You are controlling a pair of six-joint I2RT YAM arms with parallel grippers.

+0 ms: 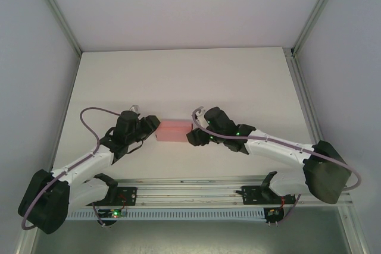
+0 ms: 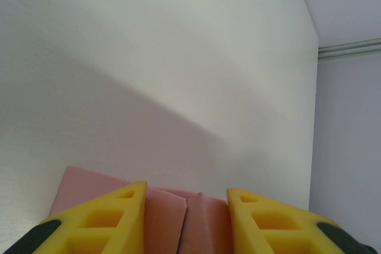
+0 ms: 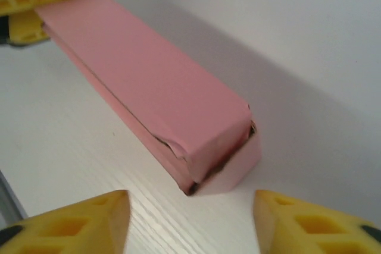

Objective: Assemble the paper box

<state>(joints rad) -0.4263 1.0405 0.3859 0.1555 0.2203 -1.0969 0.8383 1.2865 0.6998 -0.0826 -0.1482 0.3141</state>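
Observation:
The paper box (image 1: pixel 172 130) is a small pink rectangular box held up above mid-table, between the two arms. My left gripper (image 1: pixel 153 128) is at its left end. In the left wrist view the box's end (image 2: pixel 202 224) fills the gap between the yellow fingers (image 2: pixel 113 218), and the left gripper (image 2: pixel 186 221) is shut on it. My right gripper (image 1: pixel 191 133) is open at the right end. In the right wrist view the box (image 3: pixel 149 81) lies just ahead of the right gripper (image 3: pixel 187 224), not between its fingers. That near end gapes slightly, with a flap (image 3: pixel 241 162) sticking out above the table.
The white table (image 1: pixel 178 75) stretches behind the box to the back wall. Grey walls with metal frame rails (image 1: pixel 300 87) bound both sides. The mounting rail (image 1: pixel 190 191) runs along the near edge.

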